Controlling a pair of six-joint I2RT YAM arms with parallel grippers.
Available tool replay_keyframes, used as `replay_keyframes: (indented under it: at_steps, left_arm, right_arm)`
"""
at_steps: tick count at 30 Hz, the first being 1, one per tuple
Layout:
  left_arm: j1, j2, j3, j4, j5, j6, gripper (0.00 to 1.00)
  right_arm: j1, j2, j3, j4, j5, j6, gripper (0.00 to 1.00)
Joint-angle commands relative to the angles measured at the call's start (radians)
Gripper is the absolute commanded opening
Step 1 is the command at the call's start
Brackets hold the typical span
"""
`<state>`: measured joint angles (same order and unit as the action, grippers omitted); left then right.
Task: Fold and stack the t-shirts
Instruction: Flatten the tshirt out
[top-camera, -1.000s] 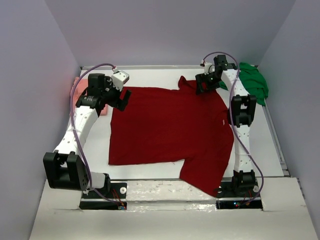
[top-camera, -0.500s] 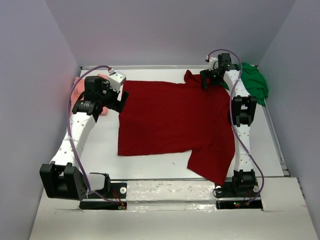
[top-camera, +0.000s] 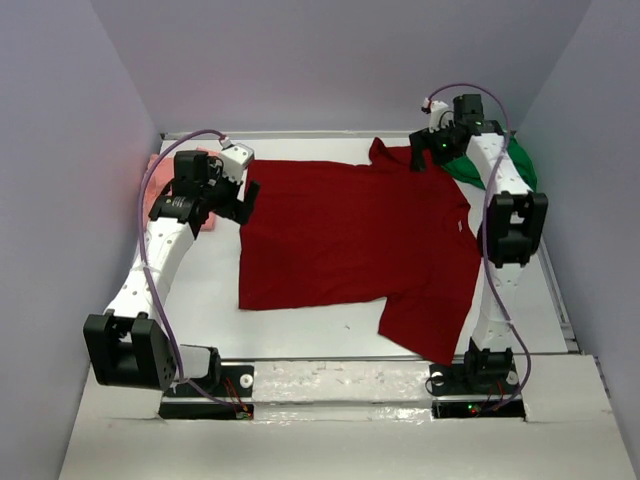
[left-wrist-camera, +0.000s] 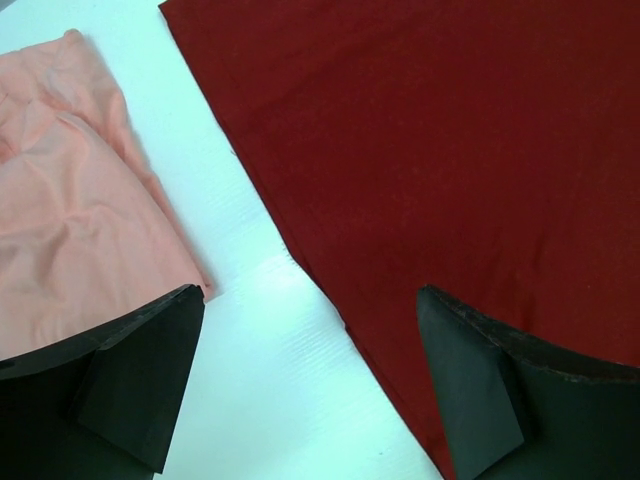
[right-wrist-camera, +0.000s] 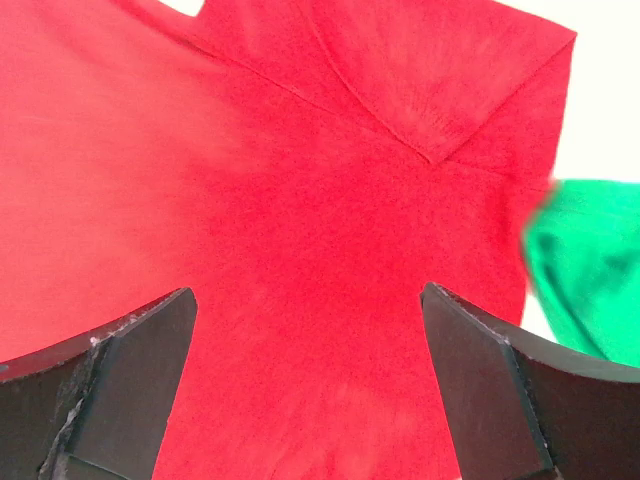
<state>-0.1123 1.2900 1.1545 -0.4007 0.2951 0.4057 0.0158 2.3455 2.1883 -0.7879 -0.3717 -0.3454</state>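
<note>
**Red shirt: squaring up before the first fold**

The red shirt is lying nearly flat mid-counter, with one sleeve trailing toward the near edge. The left claw is hovering over the shirt's far-left corner, and the right claw over its far-right part. Both are spread and holding nothing.

For a clean fold, each claw should probably be pinching a single layer at matching edge points.

The left wrist view is showing the pink shirt just beside the red edge, with bare counter between them. From above, the arm is mostly hiding it. The right wrist view is showing a seam, with the green shirt close by.
</note>
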Motion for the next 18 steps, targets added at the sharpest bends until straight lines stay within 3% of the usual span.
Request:
replay_keyframes:
  at_steps: [1,4,10,18]
  left_arm:
    - [-0.009,0.011,0.082,0.014,0.044,-0.021,0.99]
    - [-0.013,0.023,0.099,0.035,0.09,-0.019,0.99]
    - [-0.05,0.135,0.103,0.092,0.136,-0.005,0.99]
    - [-0.161,0.375,0.261,0.122,0.105,0.076,0.99]
  right_arm:
    - [-0.011,-0.349,-0.106,0.036,-0.079,-0.024,1.0]
    - [-0.011,-0.518,-0.18,0.021,-0.062,-0.032,1.0]
    - [-0.011,-0.682,-0.298,-0.115,0.019,-0.05,1.0]
    - [-0.011,-1.082,-0.842,-0.037,0.189,-0.014,1.0]
